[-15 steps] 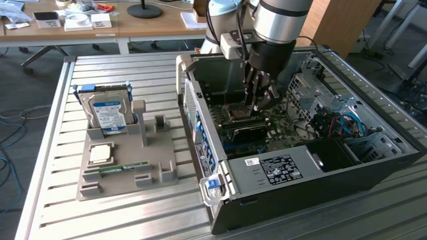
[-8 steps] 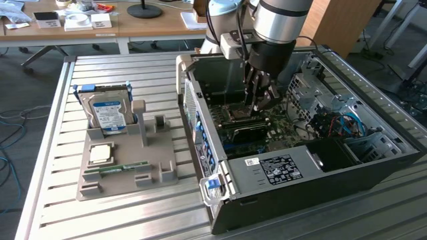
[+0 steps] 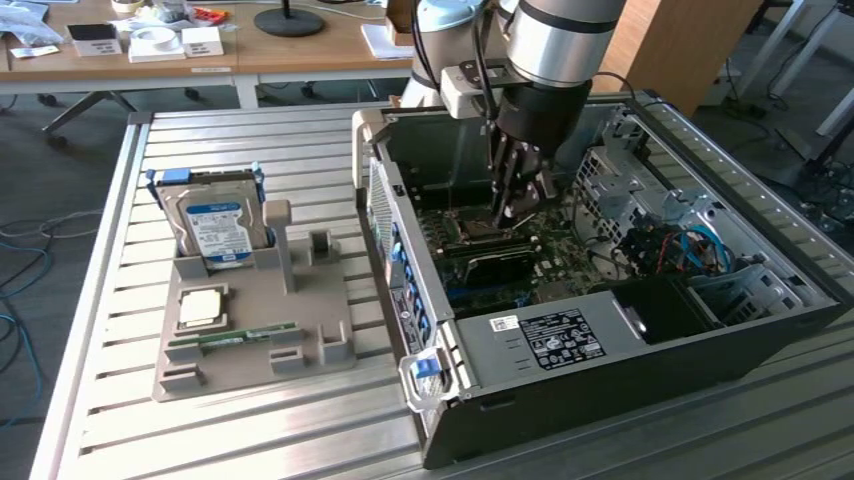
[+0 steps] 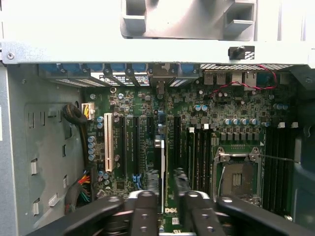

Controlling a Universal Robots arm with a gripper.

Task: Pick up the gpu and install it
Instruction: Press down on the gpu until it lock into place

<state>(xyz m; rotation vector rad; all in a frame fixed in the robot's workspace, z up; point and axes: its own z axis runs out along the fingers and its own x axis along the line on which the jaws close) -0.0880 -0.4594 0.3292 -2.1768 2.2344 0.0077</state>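
Observation:
The gpu (image 4: 159, 162) shows edge-on as a thin card with a silver end. It stands upright among the black expansion slots of the motherboard (image 4: 216, 113); I cannot tell how deep it sits. My gripper (image 4: 164, 188) straddles it from above, one finger (image 4: 146, 196) close against it and a small gap on the other side. In the exterior view the gripper (image 3: 518, 207) reaches straight down into the open computer case (image 3: 601, 330), just above the board.
A grey parts tray (image 3: 254, 355) at the exterior view's left holds a blue-labelled hard drive (image 3: 214, 225), a CPU chip (image 3: 200, 305) and a green RAM stick (image 3: 247, 335). Inside the case are the CPU socket (image 4: 236, 177), a white slot (image 4: 108, 147) and cable bundles (image 4: 76, 118).

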